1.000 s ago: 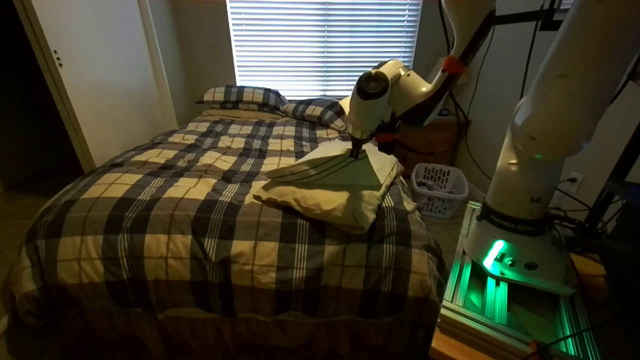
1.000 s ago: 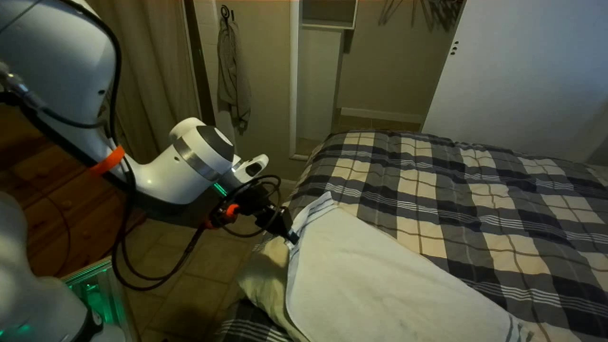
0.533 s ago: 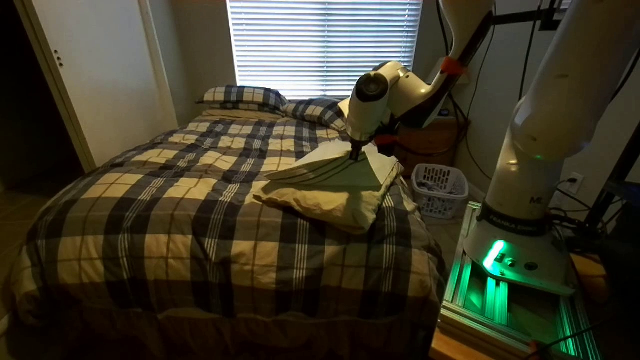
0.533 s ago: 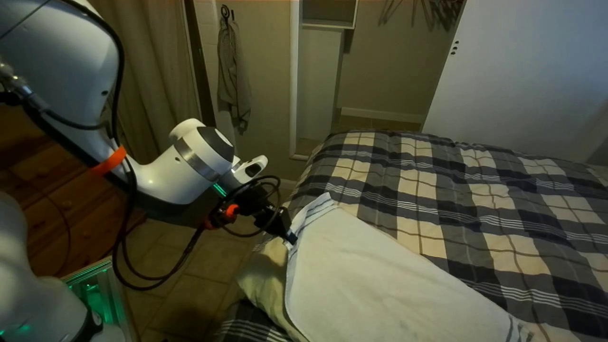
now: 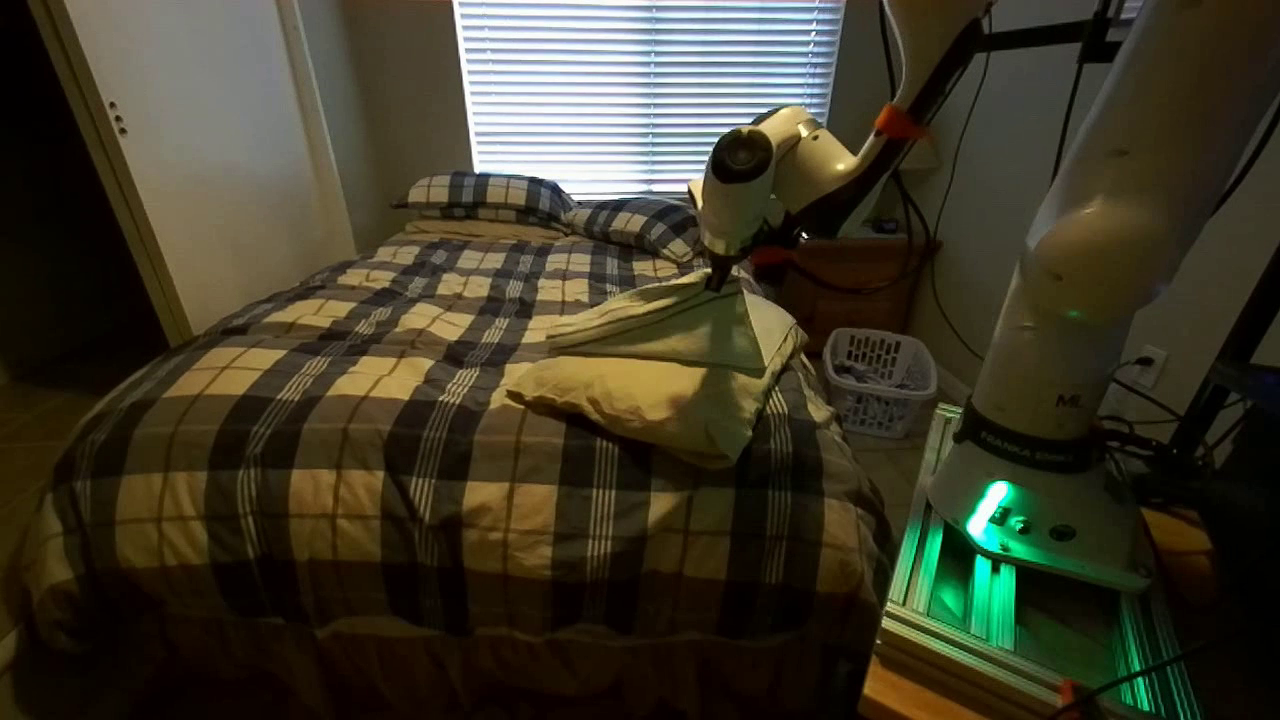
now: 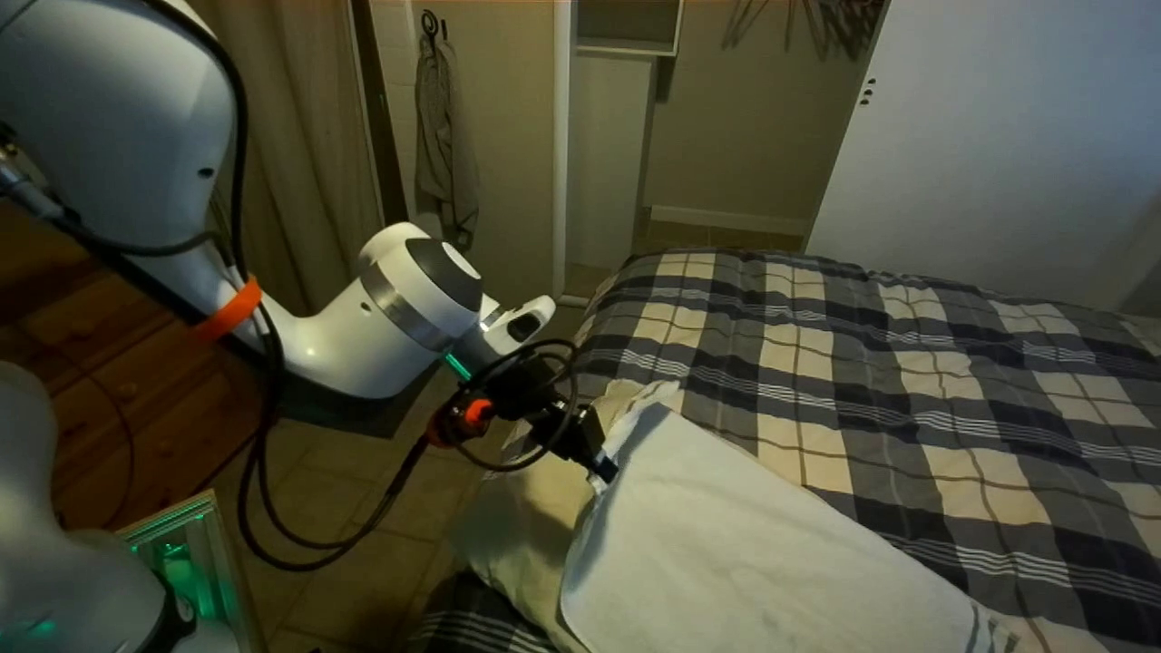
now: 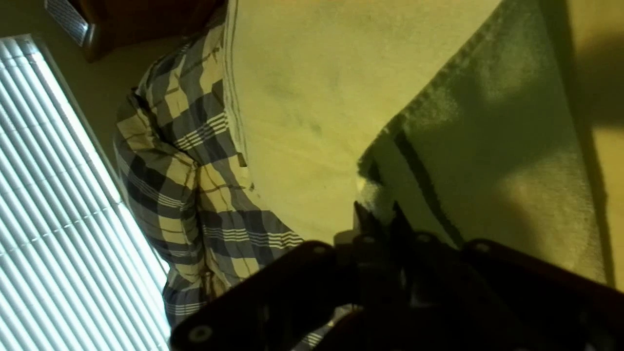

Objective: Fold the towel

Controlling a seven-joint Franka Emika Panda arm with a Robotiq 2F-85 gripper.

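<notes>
The off-white towel [image 6: 744, 544] lies over a cream cushion [image 5: 690, 410] on the plaid-covered bed [image 5: 400, 520], near one side of it. The claw [image 6: 603, 468] points downward and pinches the towel at an edge, holding that part raised in a peak; in an exterior view, the towel slopes from there down toward the cushion, with dark stripes along it. In the wrist view the fingertips [image 7: 402, 225] stand close together at the towel, though they are so dark that how much they grip is hard to judge. Plaid pillows [image 5: 485, 195] lie at the head of the bed below the window blinds [image 5: 640, 100], and a white basket [image 5: 880, 405] stands beside the bed.
</notes>
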